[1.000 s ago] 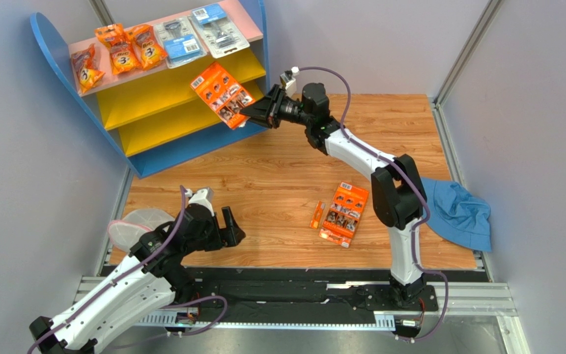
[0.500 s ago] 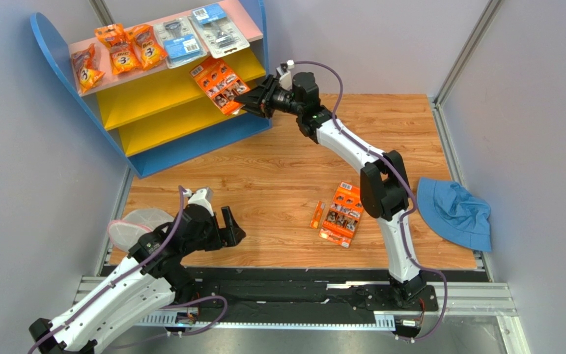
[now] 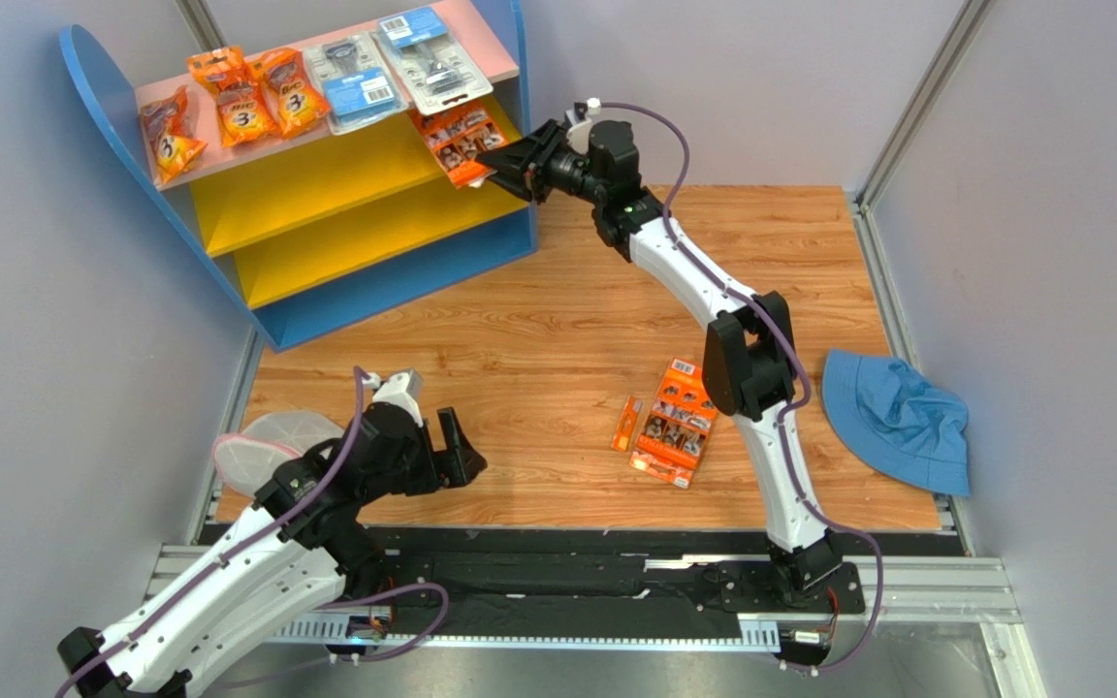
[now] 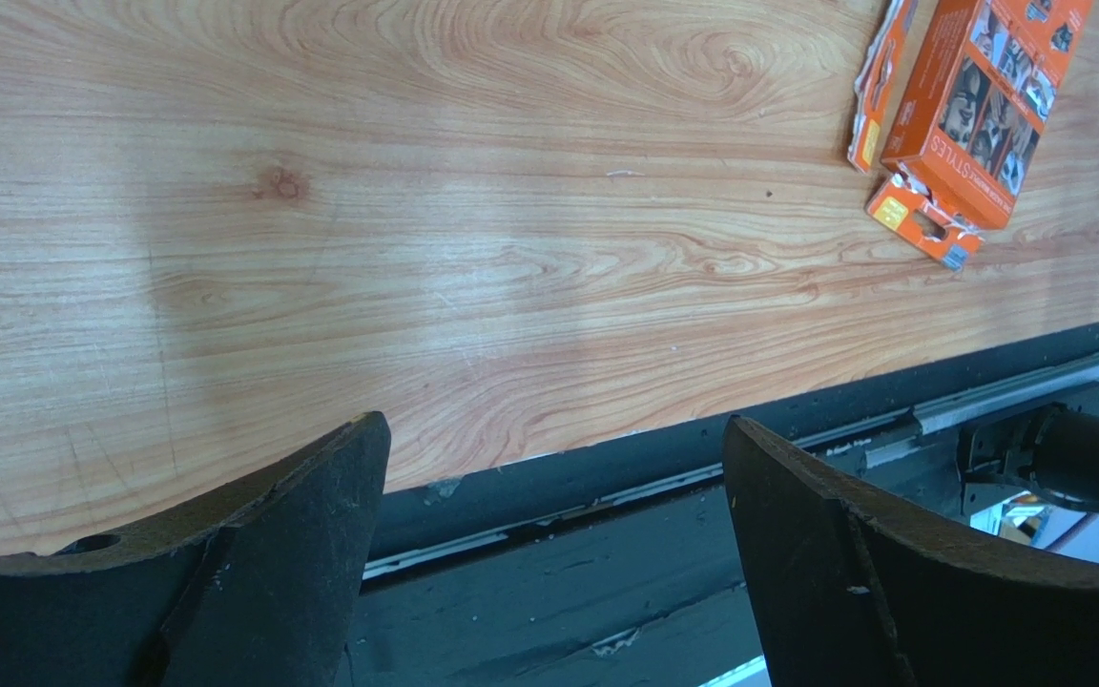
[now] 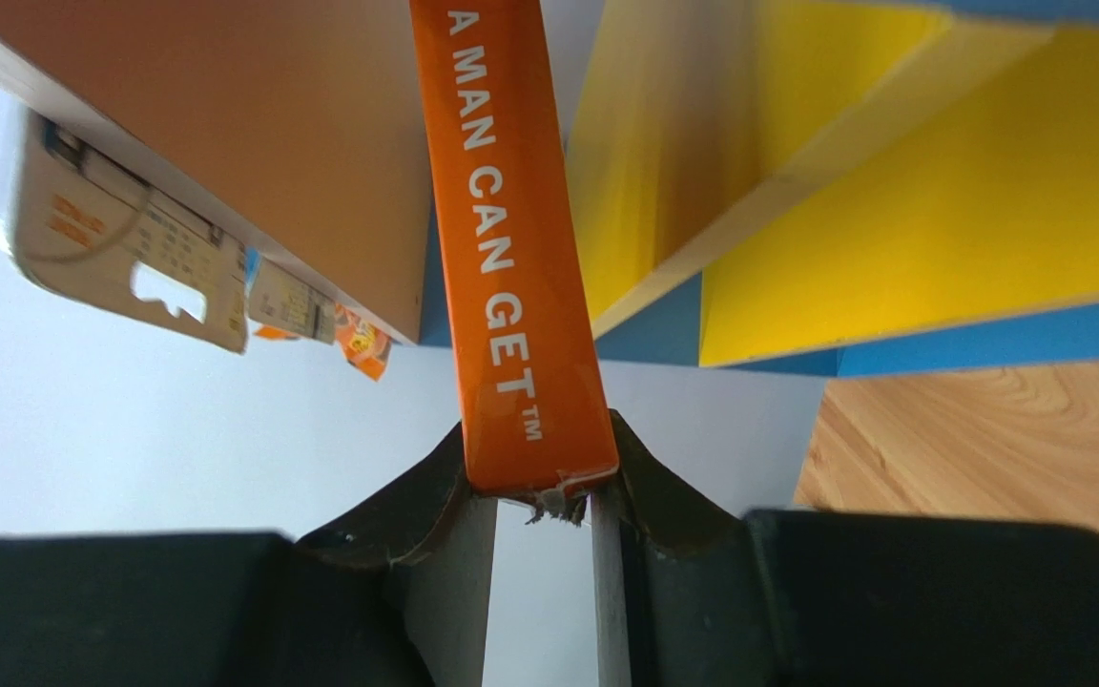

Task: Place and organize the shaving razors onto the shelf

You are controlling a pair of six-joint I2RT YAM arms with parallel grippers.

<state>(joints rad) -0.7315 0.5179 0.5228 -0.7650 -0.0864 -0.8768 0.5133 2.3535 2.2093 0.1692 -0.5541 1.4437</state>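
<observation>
One orange razor card is held at the shelf, with more packs loose on the worktop.

Nearest, the left gripper (image 3: pixel 451 444) hangs low over the worktop (image 3: pixel 550 327), fingers spread with nothing between them. Further in lie one loose card (image 3: pixel 681 419) and one narrow orange pack (image 3: pixel 623 423) just beside it. A second card may sit under the loose one, but that is hard to make out. One blue cloth (image 3: pixel 900 422) lies at the right edge. At the back, the right gripper (image 3: pixel 503 170) pinches the held card (image 3: pixel 460 135) at the right end of the shelf (image 3: pixel 375 291), just under the pink top board. The wrist view shows this card only edge-on. The top board carries three small orange bags (image 3: pixel 231 95) and two blister packs (image 3: pixel 350 80), their print too small to read.
</observation>
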